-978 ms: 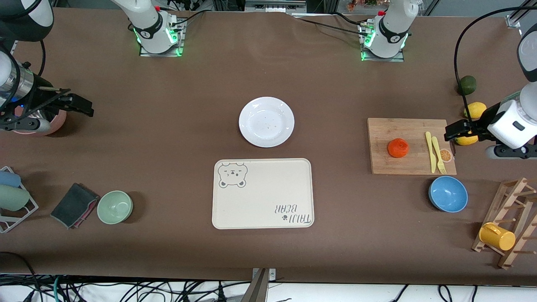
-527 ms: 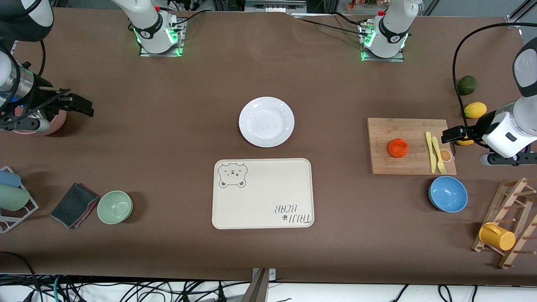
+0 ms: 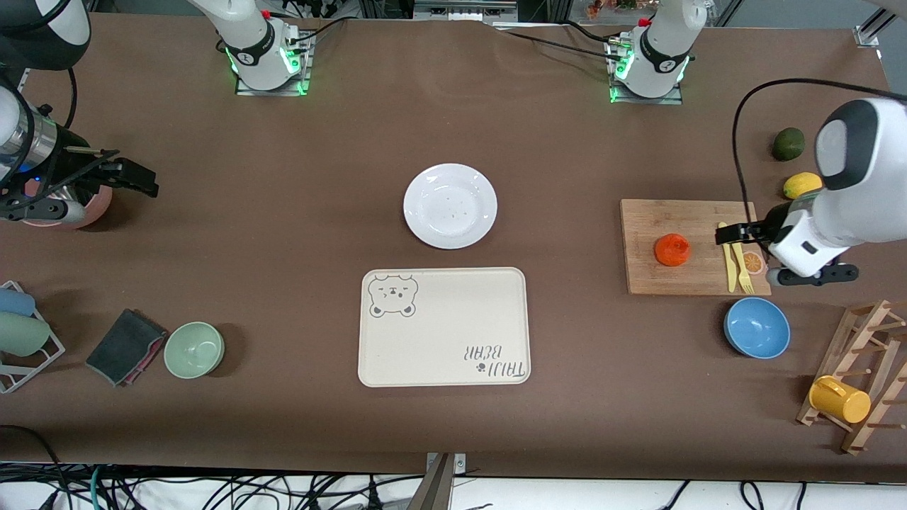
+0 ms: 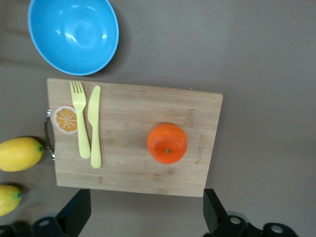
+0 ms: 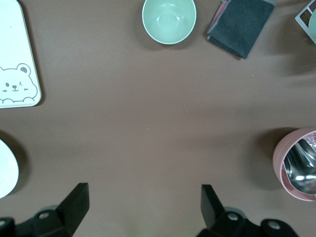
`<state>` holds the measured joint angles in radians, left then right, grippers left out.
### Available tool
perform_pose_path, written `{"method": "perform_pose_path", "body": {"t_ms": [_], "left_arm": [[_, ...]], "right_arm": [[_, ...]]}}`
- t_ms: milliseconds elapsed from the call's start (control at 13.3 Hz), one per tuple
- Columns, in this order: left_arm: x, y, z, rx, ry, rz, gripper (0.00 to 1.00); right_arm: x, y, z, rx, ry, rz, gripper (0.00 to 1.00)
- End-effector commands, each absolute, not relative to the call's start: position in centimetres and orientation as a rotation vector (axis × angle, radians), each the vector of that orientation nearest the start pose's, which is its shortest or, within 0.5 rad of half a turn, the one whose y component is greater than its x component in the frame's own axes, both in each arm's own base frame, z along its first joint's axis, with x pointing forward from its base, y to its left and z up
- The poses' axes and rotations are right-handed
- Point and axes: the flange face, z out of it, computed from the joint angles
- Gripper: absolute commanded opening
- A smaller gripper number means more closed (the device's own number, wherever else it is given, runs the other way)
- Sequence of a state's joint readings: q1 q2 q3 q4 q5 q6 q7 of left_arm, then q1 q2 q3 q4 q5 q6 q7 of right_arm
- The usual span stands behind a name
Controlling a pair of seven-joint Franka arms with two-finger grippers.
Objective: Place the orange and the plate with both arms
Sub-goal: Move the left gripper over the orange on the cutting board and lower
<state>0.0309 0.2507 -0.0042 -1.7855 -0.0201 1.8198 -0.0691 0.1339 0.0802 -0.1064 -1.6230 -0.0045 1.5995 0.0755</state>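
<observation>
Front view, nearest first: yellow cup on a wooden rack at the left arm's end. Green bowl, blue bowl and the bear tray all hold nothing. Dark cloth lies beside the green bowl.

Next row: orange sits on the board, with a yellow knife and fork side by side on the same board. Plate lies mid-surface, just farther from the camera than the tray, bare except for tiny specks.

Left claw hangs over the board's handle end, released, nothing between the fingers. Right claw hangs at the right arm's end, also released, holding nothing.

Farthest: a lemon, then a green fruit.

Left wrist view only: two lemons beside the board's handle, and the orange's dimpled top.

Right wrist view only: a pink bowl holding a shiny metal piece, mostly hidden by the arm in the front view.
</observation>
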Motion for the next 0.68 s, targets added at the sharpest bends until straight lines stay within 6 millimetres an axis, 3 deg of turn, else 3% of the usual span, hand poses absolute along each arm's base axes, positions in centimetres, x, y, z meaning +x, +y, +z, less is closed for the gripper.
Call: {"method": "perform_pose_path", "body": {"t_ms": [0,226,376,602], "left_arm": [[57.4,0.6,36.8,-3.147,-0.210,0.281,1.00],[57.0,-0.9,35.0,-3.140,-0.264,0.280,1.00],[56.6,-2.4,32.6,-3.135,-0.285,0.279,1.00],[55.6,-2.4,28.2,-3.138,-0.279,0.222,1.00]], "right_arm": [[57.1,1.8,56.0,-3.139,0.083,0.163,1.00],[57.1,1.8,56.0,-3.139,0.083,0.163,1.00],[57.1,1.8,56.0,-3.139,0.083,0.163,1.00],[57.1,1.8,56.0,-3.139,0.081,0.163,1.00]]}}
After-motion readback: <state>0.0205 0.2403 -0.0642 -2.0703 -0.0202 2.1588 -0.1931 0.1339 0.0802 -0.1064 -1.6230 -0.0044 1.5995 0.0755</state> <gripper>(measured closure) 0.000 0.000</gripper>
